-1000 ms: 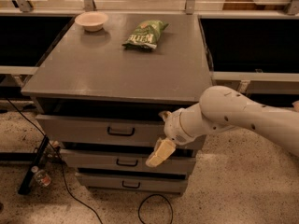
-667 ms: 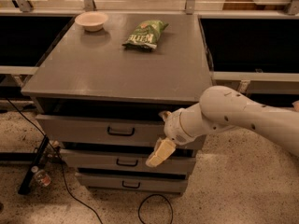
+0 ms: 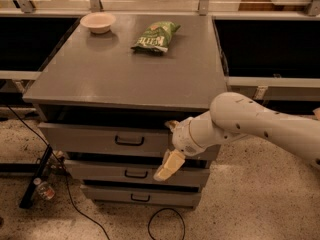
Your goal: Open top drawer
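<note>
The top drawer [image 3: 100, 139] is the widest grey drawer, just under the cabinet top, with a small black bar handle [image 3: 129, 141] at its centre. A dark gap shows above its front. My gripper [image 3: 169, 165] hangs in front of the drawer fronts, right of the handle and a little below it, at the height of the gap between the top and middle drawers. My white arm [image 3: 250, 121] reaches in from the right and covers the right end of the top drawer.
The middle drawer [image 3: 110, 173] and bottom drawer [image 3: 115, 196] lie below. On the cabinet top [image 3: 125, 74] are a white bowl [image 3: 98, 22] and a green chip bag [image 3: 156, 35]. A black cable [image 3: 165, 224] and a bottle [image 3: 44, 189] lie on the floor.
</note>
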Controlling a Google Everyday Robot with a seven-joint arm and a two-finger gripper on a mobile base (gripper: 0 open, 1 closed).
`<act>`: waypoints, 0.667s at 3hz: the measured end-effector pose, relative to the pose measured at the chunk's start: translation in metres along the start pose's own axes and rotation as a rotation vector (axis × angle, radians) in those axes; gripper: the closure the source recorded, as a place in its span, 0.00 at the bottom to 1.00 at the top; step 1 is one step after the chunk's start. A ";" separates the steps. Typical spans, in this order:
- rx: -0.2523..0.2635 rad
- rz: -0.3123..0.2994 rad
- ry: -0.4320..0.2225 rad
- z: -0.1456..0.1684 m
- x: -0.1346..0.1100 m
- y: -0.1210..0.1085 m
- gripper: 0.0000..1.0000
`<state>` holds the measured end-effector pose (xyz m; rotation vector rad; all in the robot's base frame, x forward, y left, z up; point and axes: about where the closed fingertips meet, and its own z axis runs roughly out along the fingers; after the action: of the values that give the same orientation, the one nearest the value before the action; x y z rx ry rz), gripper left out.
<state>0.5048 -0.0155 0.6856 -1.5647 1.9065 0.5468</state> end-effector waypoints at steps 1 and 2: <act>-0.016 -0.021 -0.003 0.005 -0.002 0.005 0.00; -0.016 -0.021 -0.003 0.005 -0.002 0.005 0.00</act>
<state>0.5015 -0.0097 0.6830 -1.5915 1.8856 0.5566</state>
